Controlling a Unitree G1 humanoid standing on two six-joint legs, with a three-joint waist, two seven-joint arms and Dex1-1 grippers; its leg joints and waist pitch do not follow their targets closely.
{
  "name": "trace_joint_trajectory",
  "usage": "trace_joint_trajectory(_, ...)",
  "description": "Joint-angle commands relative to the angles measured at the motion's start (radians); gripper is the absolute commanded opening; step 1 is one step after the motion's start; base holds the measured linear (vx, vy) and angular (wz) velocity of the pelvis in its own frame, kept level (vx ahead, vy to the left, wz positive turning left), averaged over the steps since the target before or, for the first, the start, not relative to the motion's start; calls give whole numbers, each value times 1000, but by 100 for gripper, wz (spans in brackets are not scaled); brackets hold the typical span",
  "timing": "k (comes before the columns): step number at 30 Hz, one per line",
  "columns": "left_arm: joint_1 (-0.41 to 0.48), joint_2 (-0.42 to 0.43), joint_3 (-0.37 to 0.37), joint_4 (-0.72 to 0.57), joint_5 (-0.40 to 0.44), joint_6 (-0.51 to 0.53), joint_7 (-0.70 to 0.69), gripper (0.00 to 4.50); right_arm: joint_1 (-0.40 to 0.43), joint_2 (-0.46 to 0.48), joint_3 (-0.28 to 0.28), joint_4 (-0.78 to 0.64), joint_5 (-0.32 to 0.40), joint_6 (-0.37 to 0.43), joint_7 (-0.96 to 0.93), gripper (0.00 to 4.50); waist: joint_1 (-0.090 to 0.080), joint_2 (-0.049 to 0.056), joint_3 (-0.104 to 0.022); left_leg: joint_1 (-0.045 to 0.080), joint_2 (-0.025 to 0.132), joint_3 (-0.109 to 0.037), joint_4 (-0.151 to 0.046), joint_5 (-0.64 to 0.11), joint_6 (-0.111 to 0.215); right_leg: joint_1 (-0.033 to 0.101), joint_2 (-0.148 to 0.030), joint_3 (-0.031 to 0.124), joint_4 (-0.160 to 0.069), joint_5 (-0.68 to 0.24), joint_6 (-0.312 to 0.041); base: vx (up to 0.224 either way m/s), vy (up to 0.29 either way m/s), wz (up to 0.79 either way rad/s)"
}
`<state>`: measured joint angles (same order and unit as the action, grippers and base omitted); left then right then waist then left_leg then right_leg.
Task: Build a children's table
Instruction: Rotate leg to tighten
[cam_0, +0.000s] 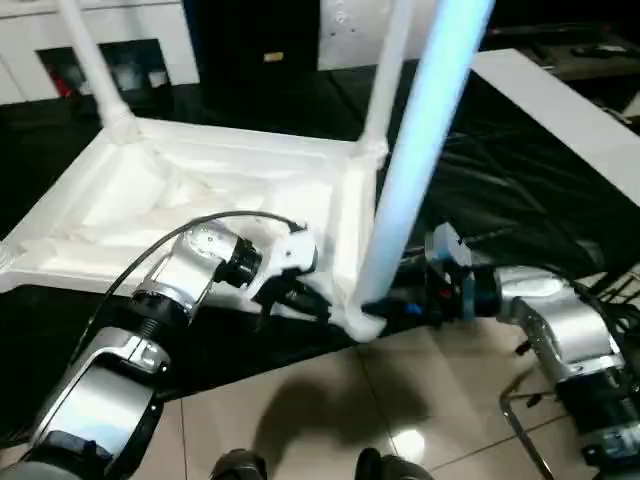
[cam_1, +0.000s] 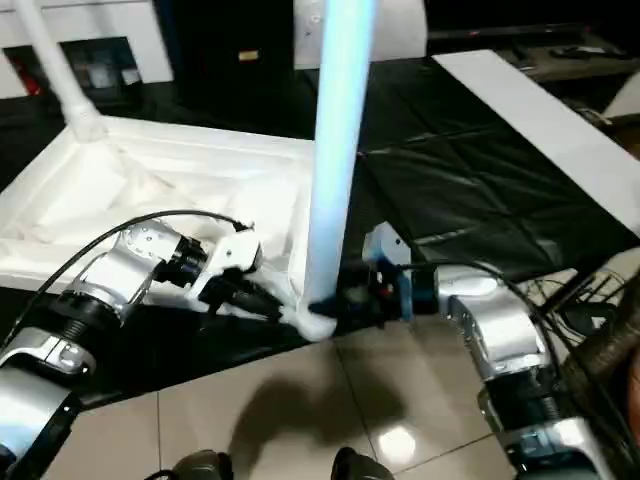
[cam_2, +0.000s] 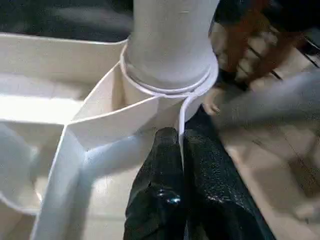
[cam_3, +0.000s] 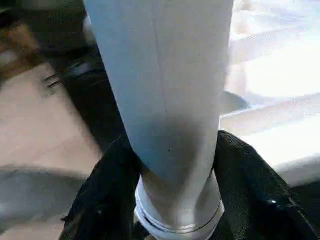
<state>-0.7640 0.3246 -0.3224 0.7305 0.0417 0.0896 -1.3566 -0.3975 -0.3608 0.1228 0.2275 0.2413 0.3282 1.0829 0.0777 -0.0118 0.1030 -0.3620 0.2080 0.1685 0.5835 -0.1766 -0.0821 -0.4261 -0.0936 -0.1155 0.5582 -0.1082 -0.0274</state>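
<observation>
Your right gripper (cam_0: 385, 303) clamps the near-corner leg (cam_0: 415, 165) low, holding it upright in its socket. Your left gripper (cam_2: 181, 150), fingers together, pinches the rim of the upturned tabletop (cam_0: 120, 215), steadying it at the work table's (cam_0: 500, 170) front edge.

Glossy silver-shelled left forearm (cam_0: 100, 390), ribbed black collar at the wrist; thin black cable (cam_0: 190, 232) looping overhead; matching silver right forearm (cam_0: 560, 320), blue-trimmed wrist block.
</observation>
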Motion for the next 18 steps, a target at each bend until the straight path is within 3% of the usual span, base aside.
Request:
trace_joint_trajectory(1,-26,-109,-23,-9,-16,42,94,0,-12,87,51,-19,-17,49,-138,189,-17,5,-56,18,0,-5,-65,-338,15,52,-48,19,-113,-704,-51,0,0,0)
trace_joint_trajectory(2,-31,-130,-17,-8,-14,63,129,0,-22,126,39,-10,-20,69,-199,189,-33,3,-50,25,-2,-12,-62,-395,11,52,-44,-5,-136,-776,1,0,0,0)
trace_joint_trajectory(3,-35,-148,-8,-9,-16,86,155,0,-29,156,30,-6,-22,86,-242,189,-41,12,-48,36,-2,-14,-59,-425,11,52,-42,-21,-148,-795,19,0,0,0)
trace_joint_trajectory(4,-53,-196,20,5,-21,126,246,0,-53,230,9,14,-36,116,-353,189,-63,23,-45,42,8,-24,-60,-477,15,65,-39,-56,-169,-783,39,0,0,0)
trace_joint_trajectory(5,-57,-206,28,7,-20,135,266,0,-56,246,5,14,-39,124,-378,189,-83,49,-41,16,52,-56,-97,-607,8,110,-37,-80,-126,-670,36,-58,17,-16)
trace_joint_trajectory(6,-59,-211,32,9,-19,140,276,0,-58,254,3,15,-40,128,-391,189,-79,57,-39,-39,98,-85,-150,-697,5,163,-41,-36,23,-501,7,-58,17,-16)
trace_joint_trajectory(7,-70,-232,48,21,-19,150,326,0,-70,289,-10,22,-41,143,-444,189,-62,53,-35,-17,109,-80,-187,-789,13,119,-32,29,89,-221,-33,-101,11,-17)
trace_joint_trajectory(8,-77,-244,57,28,-18,155,357,0,-77,310,-18,26,-40,153,-477,189,-68,17,-33,49,35,-48,-126,-766,-20,60,-40,56,-6,-456,-60,0,0,0)
trace_joint_trajectory(9,-91,-263,73,45,-17,161,410,0,-92,338,-26,40,-44,163,-523,189,-74,-20,-38,59,-24,-32,-62,-604,-27,39,-56,44,-88,-733,-10,0,0,0)
trace_joint_trajectory(10,-100,-274,83,54,-17,165,443,0,-102,356,-32,51,-48,168,-554,189,-56,-28,-38,68,-64,-15,24,-320,4,18,-93,33,-155,-1070,67,0,0,0)
trace_joint_trajectory(11,-110,-288,96,63,-14,173,486,0,-113,381,-40,60,-58,180,-598,189,-54,-26,-42,40,-63,-18,20,-238,20,43,-105,40,-145,-1089,80,-5,-23,-23)
trace_joint_trajectory(12,-127,-300,114,77,-14,179,536,0,-129,405,-55,81,-62,178,-641,189,-45,-9,-51,-11,-41,-32,-27,-172,18,88,-95,31,-114,-970,72,-5,-23,-23)
trace_joint_trajectory(13,-141,-306,129,88,-13,181,575,0,-141,419,-64,101,-68,165,-669,189,-48,13,-59,-17,-15,-45,-56,-201,3,89,-76,21,-102,-797,31,31,-3,-28)
trace_joint_trajectory(14,-150,-312,140,94,-10,186,606,0,-149,431,-70,112,-75,157,-694,189,-55,26,-66,-14,0,-54,-69,-227,-3,91,-60,19,-85,-601,-31,0,0,0)
trace_joint_trajectory(15,-157,-313,146,98,-7,189,623,0,-155,438,-77,124,-79,145,-710,189,-59,24,-66,-15,2,-52,-72,-232,0,89,-54,21,-79,-524,-60,0,0,0)
trace_joint_trajectory(16,-159,-306,143,99,4,183,627,0,-156,439,-82,131,-83,123,-715,245,-60,21,-66,-12,5,-48,-74,-235,8,87,-51,25,-68,-425,-115,0,0,0)
trace_joint_trajectory(18,-150,-293,136,89,18,179,619,0,-144,437,-85,116,-91,115,-706,262,-65,14,-68,-10,4,-38,-73,-248,34,85,-48,32,-64,-398,-160,0,0,0)
